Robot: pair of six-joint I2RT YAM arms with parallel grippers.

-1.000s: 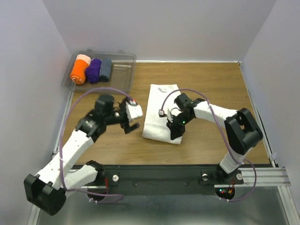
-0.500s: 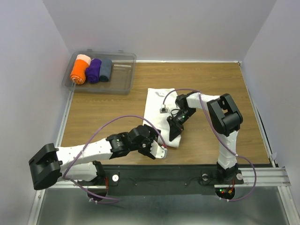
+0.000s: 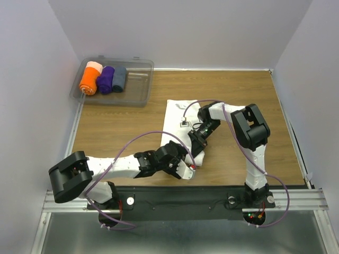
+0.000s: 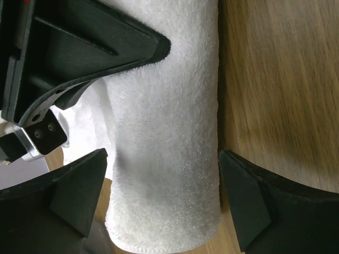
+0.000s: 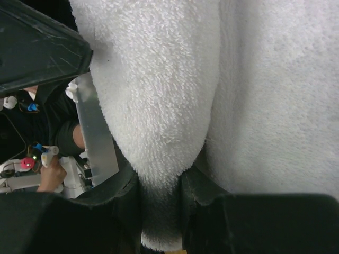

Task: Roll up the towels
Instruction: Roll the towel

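The white towel (image 3: 178,112) lies flat on the wooden table, with its near end rolled up. My right gripper (image 3: 196,146) is shut on the right end of that roll; in the right wrist view its jaws (image 5: 160,203) pinch the thick fold of the towel (image 5: 159,95). My left gripper (image 3: 186,168) is open at the roll's near side. In the left wrist view its fingers (image 4: 79,196) stand on either side of the towel roll (image 4: 164,132) with gaps, not touching it. The right gripper's black finger (image 4: 79,47) shows above.
A clear plastic bin (image 3: 139,84) stands at the back left and holds an orange roll (image 3: 90,80), a purple roll (image 3: 106,79) and a grey-blue roll (image 3: 119,78). Walls close in the table on the left, back and right.
My left arm swung from the towel's left side down to its near end and now straddles the roll. My right gripper stayed on the towel, shifting slightly.
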